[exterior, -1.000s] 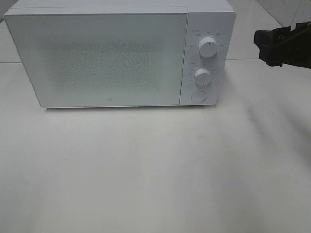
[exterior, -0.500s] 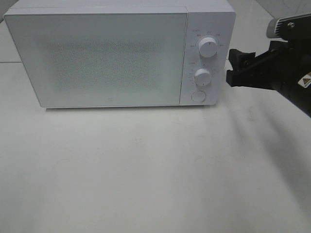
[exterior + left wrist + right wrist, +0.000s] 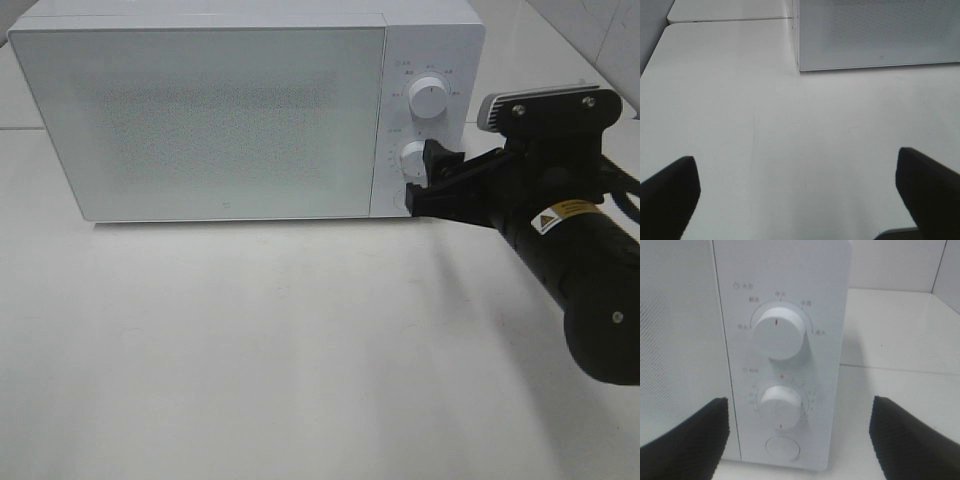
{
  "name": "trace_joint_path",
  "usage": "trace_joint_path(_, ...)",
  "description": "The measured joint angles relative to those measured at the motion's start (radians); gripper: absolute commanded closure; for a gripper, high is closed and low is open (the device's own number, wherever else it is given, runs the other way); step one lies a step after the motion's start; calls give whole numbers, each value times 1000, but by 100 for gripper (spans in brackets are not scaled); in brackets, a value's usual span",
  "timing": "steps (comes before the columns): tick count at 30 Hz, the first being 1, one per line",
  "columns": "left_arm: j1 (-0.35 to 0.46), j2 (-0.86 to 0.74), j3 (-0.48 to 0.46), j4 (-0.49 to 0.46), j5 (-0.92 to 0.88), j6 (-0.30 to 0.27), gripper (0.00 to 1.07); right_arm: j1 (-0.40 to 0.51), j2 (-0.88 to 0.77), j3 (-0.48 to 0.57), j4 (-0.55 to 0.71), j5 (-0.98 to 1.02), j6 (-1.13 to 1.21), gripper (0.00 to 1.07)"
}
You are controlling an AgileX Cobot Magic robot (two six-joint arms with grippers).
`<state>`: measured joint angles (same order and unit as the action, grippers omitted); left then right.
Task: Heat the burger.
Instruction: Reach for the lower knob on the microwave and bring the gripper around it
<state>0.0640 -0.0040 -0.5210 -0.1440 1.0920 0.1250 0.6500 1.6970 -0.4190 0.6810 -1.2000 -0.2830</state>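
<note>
exterior high view: right gripper point(image 3: 420, 178), jaws apart, faces the white microwave's point(image 3: 200, 120) lower dial point(image 3: 410, 158). left wrist view: left gripper point(image 3: 800, 200), also spread, hangs over the table point(image 3: 790, 125).

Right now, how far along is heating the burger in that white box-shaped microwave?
Done: the white microwave is shut; no burger shows, so whether it sits inside I cannot tell. In hand: the open right gripper hangs at the lower white dial and round button. To do: probably setting the controls.
</note>
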Motion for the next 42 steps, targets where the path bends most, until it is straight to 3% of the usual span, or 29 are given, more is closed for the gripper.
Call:
trace_joint_path(4,0,0,0,0,0,0,7,74,44,-2,96,-7,0,32)
trace_joint_path(13,0,0,0,0,0,0,7,149,113,-52,229,-9,-4,32)
trace_joint_path(20,0,0,0,0,0,0,7,151,146,-111,311,-13,-47,32)
trace_joint_path(42,0,0,0,0,0,0,7,100,303,-307,326,-13,-85,32)
